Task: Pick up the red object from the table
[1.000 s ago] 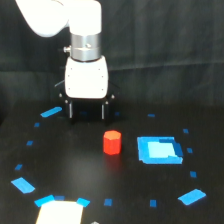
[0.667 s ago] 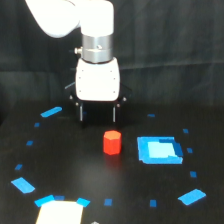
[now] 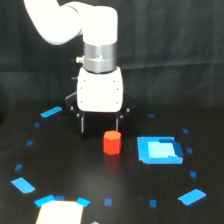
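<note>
Red block (image 3: 112, 143): it stands upright on the black table (image 3: 75, 170), a short stubby piece with a flat top, a little below the middle of the exterior view. Nothing grips it; it rests free on the surface.

My gripper (image 3: 100, 131): I hang above and behind the block, at about 11 o'clock from it. My jaws are spread apart, with two thin dark fingers (image 3: 82, 124) pointing straight down, one on each side of my white body. The finger nearer the block ends just above its top edge; whether it touches I cannot tell. The block sits off to one side of my gap, not centred between the fingers.

My arm (image 3: 100, 55): a white housing under a silver wrist ring, with the white arm curving up toward 11 o'clock and out of view.

Blue square (image 3: 159, 150): a bright flat patch on the table at 3 o'clock from the block, near it but apart.

Blue tape marks (image 3: 51, 112): small scraps scattered in a rough ring around the block.

White patch (image 3: 61, 212): a pale shape at 7 o'clock, cut off by the lower edge.
</note>
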